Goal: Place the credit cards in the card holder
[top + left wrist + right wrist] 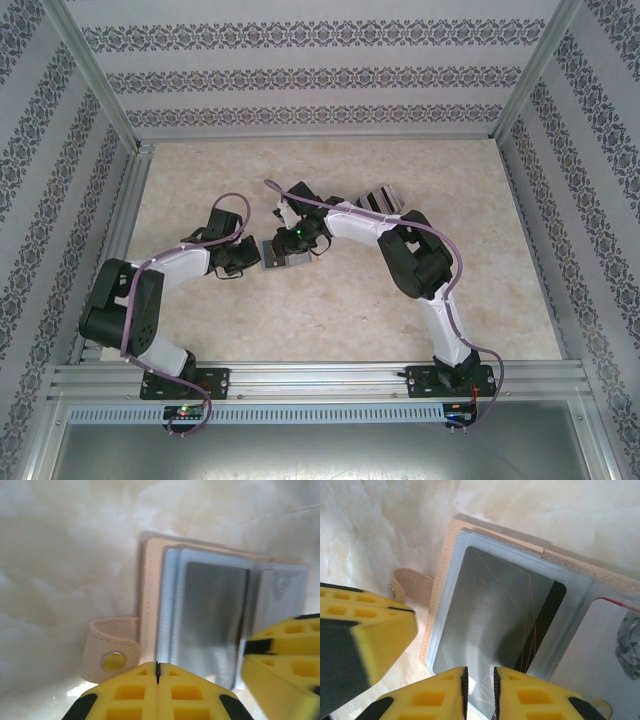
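Nearest, my left gripper (157, 672) is closed at the edge of the beige stitched-leather card holder (149, 590), which lies open on the marbled table (60, 555). My right gripper (480, 677), slightly parted, hovers over the dark gold-lined credit card (546, 605), which looks only partly sleeved. Lifting off could snag it and drag it out.

Marbled bench (330, 320) with an open card holder (285, 253) lying on it.
The pale beige, cloudy-patterned surface carries the cream card holder flat near its middle, clear sleeves facing up. Its snap strap (107, 650) rests on the bench beside it. A small striped stack, apparently cards (380, 197), lies near it, farther back.
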